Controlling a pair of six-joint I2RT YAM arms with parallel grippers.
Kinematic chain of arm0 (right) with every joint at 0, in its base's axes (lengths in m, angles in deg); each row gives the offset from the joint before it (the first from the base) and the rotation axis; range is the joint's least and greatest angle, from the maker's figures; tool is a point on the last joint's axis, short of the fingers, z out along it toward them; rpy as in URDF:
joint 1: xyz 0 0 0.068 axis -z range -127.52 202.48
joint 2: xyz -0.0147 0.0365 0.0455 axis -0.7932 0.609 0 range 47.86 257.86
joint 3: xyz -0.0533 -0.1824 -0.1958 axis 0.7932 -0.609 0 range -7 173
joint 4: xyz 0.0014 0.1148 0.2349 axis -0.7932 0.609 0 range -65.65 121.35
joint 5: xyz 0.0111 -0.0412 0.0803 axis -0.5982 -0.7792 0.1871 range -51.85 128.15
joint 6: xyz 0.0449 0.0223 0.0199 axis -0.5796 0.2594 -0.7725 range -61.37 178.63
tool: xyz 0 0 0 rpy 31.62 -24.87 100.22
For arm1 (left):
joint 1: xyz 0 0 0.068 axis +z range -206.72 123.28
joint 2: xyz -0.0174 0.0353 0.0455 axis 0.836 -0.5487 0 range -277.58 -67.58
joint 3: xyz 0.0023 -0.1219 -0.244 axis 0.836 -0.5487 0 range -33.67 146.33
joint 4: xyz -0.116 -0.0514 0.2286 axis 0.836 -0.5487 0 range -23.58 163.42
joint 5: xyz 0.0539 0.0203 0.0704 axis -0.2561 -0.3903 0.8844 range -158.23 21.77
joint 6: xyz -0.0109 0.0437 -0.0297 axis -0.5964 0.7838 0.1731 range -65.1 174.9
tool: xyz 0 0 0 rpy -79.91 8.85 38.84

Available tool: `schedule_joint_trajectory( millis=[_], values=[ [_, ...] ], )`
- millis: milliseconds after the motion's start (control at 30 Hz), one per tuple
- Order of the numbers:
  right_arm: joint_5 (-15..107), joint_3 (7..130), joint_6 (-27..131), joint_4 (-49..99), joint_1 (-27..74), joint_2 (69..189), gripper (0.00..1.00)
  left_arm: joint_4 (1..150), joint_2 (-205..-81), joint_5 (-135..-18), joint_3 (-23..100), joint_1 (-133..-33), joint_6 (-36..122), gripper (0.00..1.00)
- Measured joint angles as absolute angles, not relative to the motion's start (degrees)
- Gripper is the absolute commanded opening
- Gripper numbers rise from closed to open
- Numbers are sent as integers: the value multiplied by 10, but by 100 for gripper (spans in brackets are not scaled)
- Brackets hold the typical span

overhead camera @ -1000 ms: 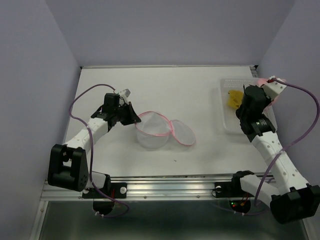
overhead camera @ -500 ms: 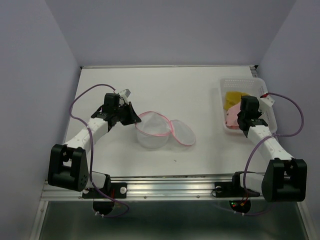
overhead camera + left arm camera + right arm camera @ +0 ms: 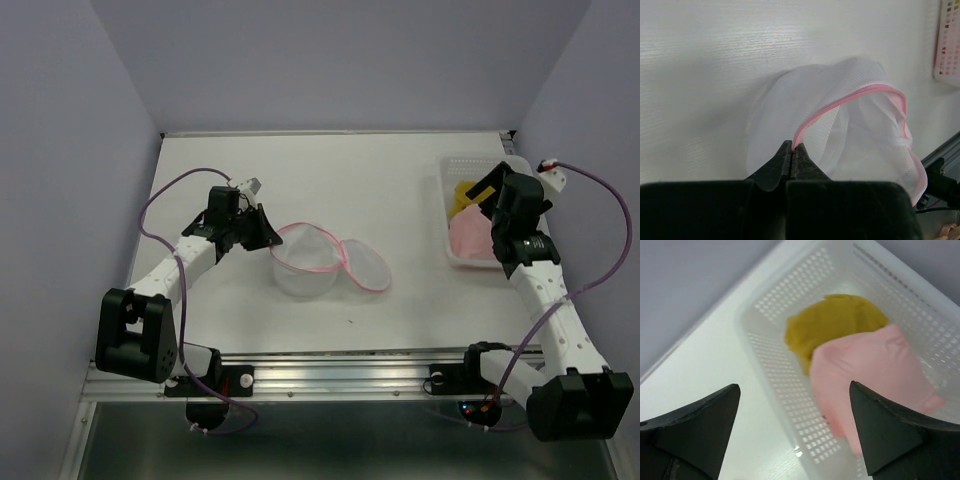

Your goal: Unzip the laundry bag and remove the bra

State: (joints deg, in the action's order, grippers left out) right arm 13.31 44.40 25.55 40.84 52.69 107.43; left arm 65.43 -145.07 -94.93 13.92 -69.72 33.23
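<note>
A: What is the left end effector (image 3: 791,146) doing?

B: It is clamped tight on the pink zipper trim of the laundry bag (image 3: 840,125); the bag rests on the bench (image 3: 350,170) just ahead of its fingertips, with the mouth gaping; a round flap lies flat on the side away from the fingers.

A: And the right end effector (image 3: 793,386)?

B: Its jaws are spread wide and hold nothing; it hangs above the perforated tray (image 3: 765,305); under it a pink garment (image 3: 870,370) lies in the tray, overlapping a yellow garment (image 3: 835,320) just beyond.

A: How far is the bag from it?

B: Well apart, off to its left.
</note>
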Motion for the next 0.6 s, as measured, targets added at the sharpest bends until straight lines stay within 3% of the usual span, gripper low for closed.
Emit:
schedule_joint_trajectory(
  millis=[167, 267, 400, 600],
  values=[
    [224, 461, 258, 405, 437, 1045, 80, 654, -1451, -947, 139, -697, 332, 0],
    [284, 443, 248, 401, 359, 1053, 79, 654, -1451, -944, 139, -697, 333, 0],
    [338, 344, 209, 381, 287, 1052, 80, 654, -1451, -937, 139, -697, 333, 0],
    [386, 211, 130, 363, 273, 1049, 81, 654, -1451, -932, 139, -697, 334, 0]
  ],
)
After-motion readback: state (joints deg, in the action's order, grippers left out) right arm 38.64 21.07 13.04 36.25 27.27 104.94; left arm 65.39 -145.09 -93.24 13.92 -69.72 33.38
